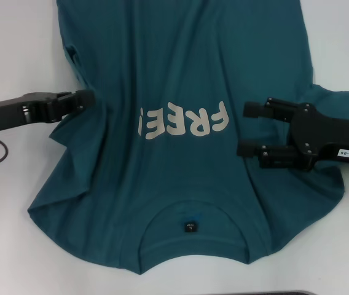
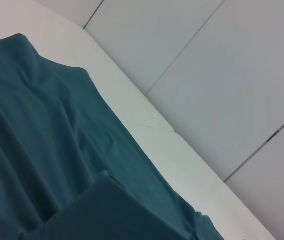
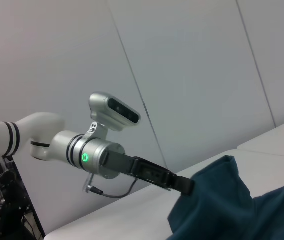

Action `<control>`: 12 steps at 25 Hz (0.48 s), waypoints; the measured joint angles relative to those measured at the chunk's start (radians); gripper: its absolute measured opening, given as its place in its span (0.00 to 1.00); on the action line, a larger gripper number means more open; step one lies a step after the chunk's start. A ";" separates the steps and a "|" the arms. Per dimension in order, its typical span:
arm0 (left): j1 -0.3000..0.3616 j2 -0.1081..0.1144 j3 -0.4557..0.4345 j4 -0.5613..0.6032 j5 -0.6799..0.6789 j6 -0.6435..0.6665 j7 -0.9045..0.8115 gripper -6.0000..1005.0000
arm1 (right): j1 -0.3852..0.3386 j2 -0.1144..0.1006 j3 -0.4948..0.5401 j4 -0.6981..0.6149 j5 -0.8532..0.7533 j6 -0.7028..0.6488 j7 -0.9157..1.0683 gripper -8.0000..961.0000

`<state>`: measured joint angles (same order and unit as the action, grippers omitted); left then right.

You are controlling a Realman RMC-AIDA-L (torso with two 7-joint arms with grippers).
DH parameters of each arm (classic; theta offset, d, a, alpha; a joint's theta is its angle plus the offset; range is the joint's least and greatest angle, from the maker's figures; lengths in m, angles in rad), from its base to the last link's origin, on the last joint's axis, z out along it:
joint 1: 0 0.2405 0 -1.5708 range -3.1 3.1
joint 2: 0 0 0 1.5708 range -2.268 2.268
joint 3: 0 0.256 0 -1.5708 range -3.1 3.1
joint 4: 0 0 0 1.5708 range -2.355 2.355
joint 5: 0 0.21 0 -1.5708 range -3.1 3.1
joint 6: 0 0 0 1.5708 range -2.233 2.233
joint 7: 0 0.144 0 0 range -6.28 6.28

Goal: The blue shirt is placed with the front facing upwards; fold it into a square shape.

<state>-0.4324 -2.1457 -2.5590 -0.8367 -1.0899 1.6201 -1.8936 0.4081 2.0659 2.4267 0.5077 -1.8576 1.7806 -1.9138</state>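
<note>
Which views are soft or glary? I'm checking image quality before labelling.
Head view: even overhead light, no glare, the blue shirt and its white "FREE" lettering readable, edges slightly soft. Left wrist view: near cloth blurred. Right wrist view: left gripper at the cloth fairly crisp, green indicator light glowing.

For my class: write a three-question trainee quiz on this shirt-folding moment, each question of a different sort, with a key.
1. True or false: the left gripper is shut on the blue shirt.
2. How do the right gripper fingers stand? A open B shut C out of view
3. Fill in: the white letters on the chest spell ____.

Key: 1 true, it pinches and lifts the shirt's edge on the robot's left. 2 A, over the shirt's other side. 3 FREE.
</note>
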 joint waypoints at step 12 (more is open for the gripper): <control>-0.023 -0.014 0.041 0.082 0.002 -0.117 0.008 0.01 | 0.000 0.000 -0.003 0.000 0.000 0.012 -0.001 0.93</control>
<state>-0.4553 -2.1597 -2.5177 -0.7544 -1.0878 1.5026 -1.8859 0.4081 2.0659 2.4237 0.5077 -1.8576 1.7927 -1.9143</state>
